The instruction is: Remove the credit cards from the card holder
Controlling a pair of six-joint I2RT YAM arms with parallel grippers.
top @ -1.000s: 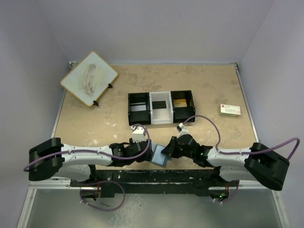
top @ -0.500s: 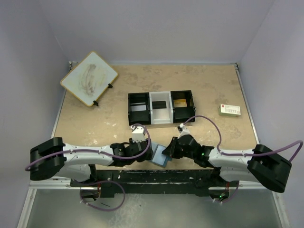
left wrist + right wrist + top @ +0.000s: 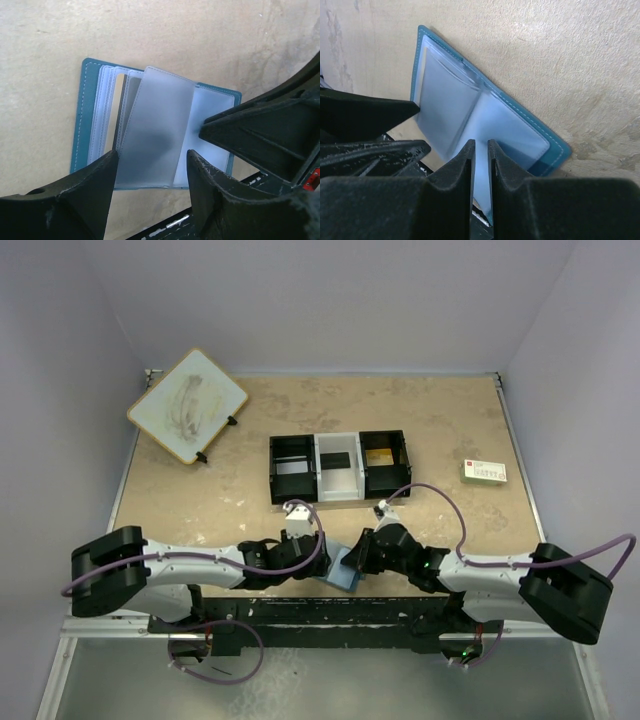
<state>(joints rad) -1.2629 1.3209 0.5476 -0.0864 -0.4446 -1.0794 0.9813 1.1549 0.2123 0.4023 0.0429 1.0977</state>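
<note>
Now my right gripper (image 3: 481,145) pinches a clear sleeve (image 3: 481,175) of the open card holder (image 3: 80,115), just beyond my spread left gripper (image 3: 152,162).

Our left arm (image 3: 190,565) and right arm (image 3: 480,568) stretch low along the near side, elbows out, wrists meeting nose to nose at centre. Our left gripper (image 3: 152,157) points right with its jaws standing well apart, clasping nothing. Our right gripper (image 3: 481,145) points left, jaws pinched nearly together on a pale inner sleeve of the card holder (image 3: 520,125).
</note>
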